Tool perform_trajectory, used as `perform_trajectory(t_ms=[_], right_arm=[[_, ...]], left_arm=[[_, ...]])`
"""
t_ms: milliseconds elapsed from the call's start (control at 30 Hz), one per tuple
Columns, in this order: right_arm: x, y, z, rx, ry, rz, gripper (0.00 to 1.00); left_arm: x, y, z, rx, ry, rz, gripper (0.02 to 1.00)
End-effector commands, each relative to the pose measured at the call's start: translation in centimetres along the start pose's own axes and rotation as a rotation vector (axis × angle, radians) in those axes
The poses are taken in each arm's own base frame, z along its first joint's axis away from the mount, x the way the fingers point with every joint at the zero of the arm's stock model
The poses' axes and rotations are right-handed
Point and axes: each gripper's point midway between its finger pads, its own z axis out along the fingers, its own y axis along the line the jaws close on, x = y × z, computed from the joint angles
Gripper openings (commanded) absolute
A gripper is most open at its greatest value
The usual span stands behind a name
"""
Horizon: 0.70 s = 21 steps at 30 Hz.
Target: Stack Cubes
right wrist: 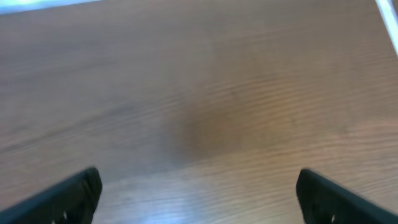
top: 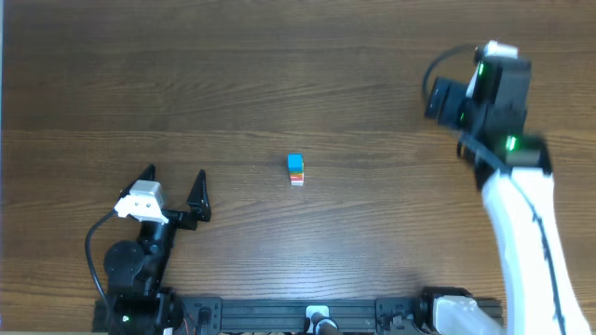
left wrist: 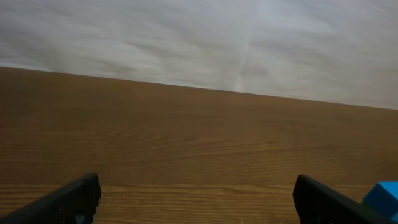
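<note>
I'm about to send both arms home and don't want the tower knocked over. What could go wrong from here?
1. The cube stack is narrow and stands free mid-table, so a light knock would likely topple it.
2. The left gripper sits open beside it, with the top blue cube at the edge of its wrist view. A sideways swing could clip it.
3. The right gripper is open over bare table. A low path across the middle risks the stack.

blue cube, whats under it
The blue cube is topmost: beneath it an orange cube peeks out, then a whitish sliver. The rest is covered, so the count is unclear.
</note>
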Motion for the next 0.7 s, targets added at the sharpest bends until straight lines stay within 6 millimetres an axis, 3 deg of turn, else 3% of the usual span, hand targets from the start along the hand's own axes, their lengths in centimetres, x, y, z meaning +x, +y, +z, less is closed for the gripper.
perform_trajectory(t_ms=[33,167,300,533,700], right_arm=[[2.5,2.5,-2.5,-0.117,-0.127,-0.120,0.991],[4.4,3.7,-4.2,-0.174,-0.237,-0.151,0.993],[6.3,3.6,-5.1,-0.196,-0.320,-0.151,0.993],[9.3,2.9,-5.5,-0.200,-0.376,-0.140,0.991],[10.3,2.2,-5.5,-0.188,-0.422,-0.122,0.991]], left_arm=[[0.1,0.0,0.0,0.007,0.000,0.011,0.998],[0.1,0.0,0.0,0.007,0.000,0.011,0.996],[0.1,0.0,0.0,0.007,0.000,0.011,0.998],[0.1,0.0,0.0,0.007,0.000,0.011,0.998],[0.1,0.0,0.0,0.007,0.000,0.011,0.996]])
